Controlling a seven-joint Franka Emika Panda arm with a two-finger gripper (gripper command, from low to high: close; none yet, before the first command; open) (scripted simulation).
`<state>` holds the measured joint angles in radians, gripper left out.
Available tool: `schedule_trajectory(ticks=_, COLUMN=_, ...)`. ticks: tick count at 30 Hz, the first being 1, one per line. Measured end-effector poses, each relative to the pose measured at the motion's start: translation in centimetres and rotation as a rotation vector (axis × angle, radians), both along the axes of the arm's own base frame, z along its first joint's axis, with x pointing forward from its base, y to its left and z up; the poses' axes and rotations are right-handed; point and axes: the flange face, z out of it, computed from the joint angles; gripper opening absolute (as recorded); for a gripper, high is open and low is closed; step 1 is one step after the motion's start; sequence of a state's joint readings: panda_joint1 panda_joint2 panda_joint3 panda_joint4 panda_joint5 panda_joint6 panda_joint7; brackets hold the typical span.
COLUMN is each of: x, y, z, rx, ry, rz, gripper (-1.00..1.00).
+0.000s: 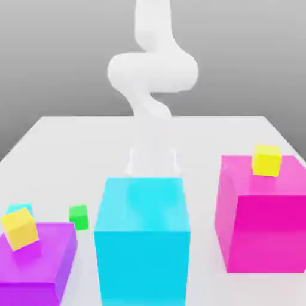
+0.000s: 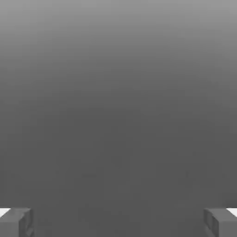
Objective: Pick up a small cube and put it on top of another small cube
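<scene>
Exterior view: the white arm hangs behind the tall cyan block at centre. A small green cube sits on the bench at about 10 o'clock from the cyan block. One yellow cube rests tilted on the purple block, another yellow cube on the magenta block.

Hand view: the end effector is released, fingers spread wide, grasping nothing.

The green cube looks rigid and light; take it across two opposite flat faces.

You've got a white arm, white bench, grey fingers; big blocks cyan, magenta, purple; small cubes yellow, yellow, green, cyan, all plain.
</scene>
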<state>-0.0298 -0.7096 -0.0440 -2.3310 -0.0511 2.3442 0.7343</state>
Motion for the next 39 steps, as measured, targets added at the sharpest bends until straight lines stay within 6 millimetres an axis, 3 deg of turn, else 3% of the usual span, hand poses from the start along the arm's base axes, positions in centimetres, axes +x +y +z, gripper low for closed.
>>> schedule_trajectory(ticks=5, x=4.1, y=-8.2, z=-9.8, rx=-0.096, ry=0.177, rz=-0.010, gripper=0.00)
schedule_trajectory(ticks=8, x=4.6, y=-13.3, z=-16.0, rx=-0.125, ry=0.283, rz=-0.005, gripper=0.00)
schedule_trajectory(ticks=11, x=3.7, y=-18.2, z=-22.2, rx=-0.135, ry=0.387, rz=0.008, gripper=0.00)
schedule_trajectory(ticks=15, x=0.6, y=-23.9, z=-30.5, rx=-0.118, ry=0.516, rz=0.036, gripper=0.00)
schedule_trajectory(ticks=18, x=-3.6, y=-27.9, z=-36.6, rx=-0.079, ry=0.603, rz=0.049, gripper=0.00)
schedule_trajectory(ticks=22, x=-9.4, y=-30.3, z=-44.3, rx=-0.014, ry=0.696, rz=0.108, gripper=0.00)
schedule_trajectory(ticks=24, x=-10.8, y=-30.7, z=-47.2, rx=0.004, ry=0.716, rz=0.128, gripper=0.00)
schedule_trajectory(ticks=28, x=-11.3, y=-30.8, z=-52.0, rx=0.010, ry=0.723, rz=0.134, gripper=0.00)
schedule_trajectory(ticks=29, x=-11.4, y=-30.7, z=-52.9, rx=0.010, ry=0.723, rz=0.134, gripper=-1.00)
schedule_trajectory(ticks=35, x=-11.4, y=-30.7, z=-53.4, rx=0.013, ry=0.724, rz=0.134, gripper=-1.00)
schedule_trajectory(ticks=39, x=-11.4, y=-30.8, z=-50.3, rx=0.013, ry=0.723, rz=0.135, gripper=-1.00)
